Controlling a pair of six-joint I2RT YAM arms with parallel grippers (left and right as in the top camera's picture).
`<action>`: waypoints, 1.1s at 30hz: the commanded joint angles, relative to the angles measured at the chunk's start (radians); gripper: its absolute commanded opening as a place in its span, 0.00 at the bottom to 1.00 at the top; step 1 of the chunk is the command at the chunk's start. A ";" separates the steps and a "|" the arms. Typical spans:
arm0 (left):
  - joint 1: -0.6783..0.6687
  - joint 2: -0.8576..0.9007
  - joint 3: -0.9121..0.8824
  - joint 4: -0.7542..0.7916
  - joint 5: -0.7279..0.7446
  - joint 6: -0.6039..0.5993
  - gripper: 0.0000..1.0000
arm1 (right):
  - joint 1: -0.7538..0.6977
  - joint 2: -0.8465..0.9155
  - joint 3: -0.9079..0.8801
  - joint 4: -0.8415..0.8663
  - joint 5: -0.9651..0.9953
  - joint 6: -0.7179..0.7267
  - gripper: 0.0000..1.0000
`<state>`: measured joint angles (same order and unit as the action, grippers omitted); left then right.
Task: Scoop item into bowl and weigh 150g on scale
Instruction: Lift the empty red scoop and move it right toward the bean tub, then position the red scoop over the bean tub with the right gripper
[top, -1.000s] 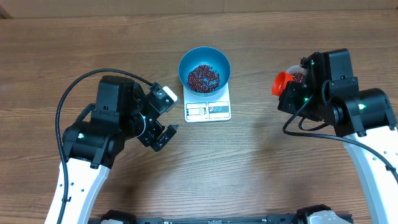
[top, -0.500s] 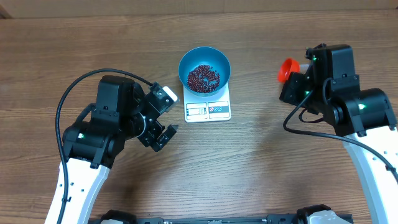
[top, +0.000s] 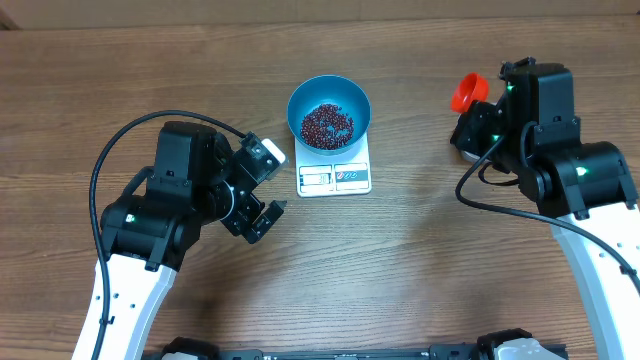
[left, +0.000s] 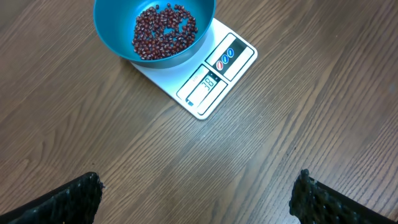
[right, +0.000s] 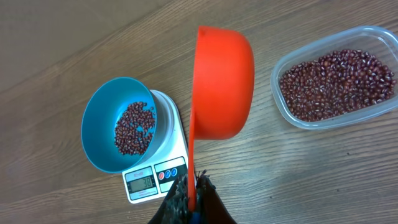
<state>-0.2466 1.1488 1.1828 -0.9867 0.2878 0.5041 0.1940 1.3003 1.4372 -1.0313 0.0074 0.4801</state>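
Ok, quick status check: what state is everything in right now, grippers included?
blue bowl: upright on the scale, part filled with beans.
scale: display on, carrying the bowl.
orange scoop: held by its handle, inside hidden.
clear tub: uncovered, beans inside.
left gripper: open, empty.
right gripper: shut on the scoop handle.

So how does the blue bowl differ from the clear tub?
The blue bowl is round and opaque; the clear tub is rectangular and see-through. The bowl sits on the scale, the tub on the table. The bowl holds a thin scatter, the tub a fuller layer. Both hold red-brown beans.
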 joint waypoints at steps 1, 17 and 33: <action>0.005 0.003 0.024 0.003 -0.003 -0.011 1.00 | -0.005 -0.003 0.023 0.011 0.025 0.018 0.04; 0.005 0.003 0.024 0.003 -0.003 -0.011 1.00 | -0.126 0.129 0.023 -0.098 0.083 0.047 0.04; 0.005 0.003 0.024 0.003 -0.003 -0.011 1.00 | -0.208 0.129 0.023 -0.198 0.078 -0.039 0.04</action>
<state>-0.2466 1.1488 1.1828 -0.9863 0.2874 0.5041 -0.0071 1.4345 1.4372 -1.2308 0.0776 0.4736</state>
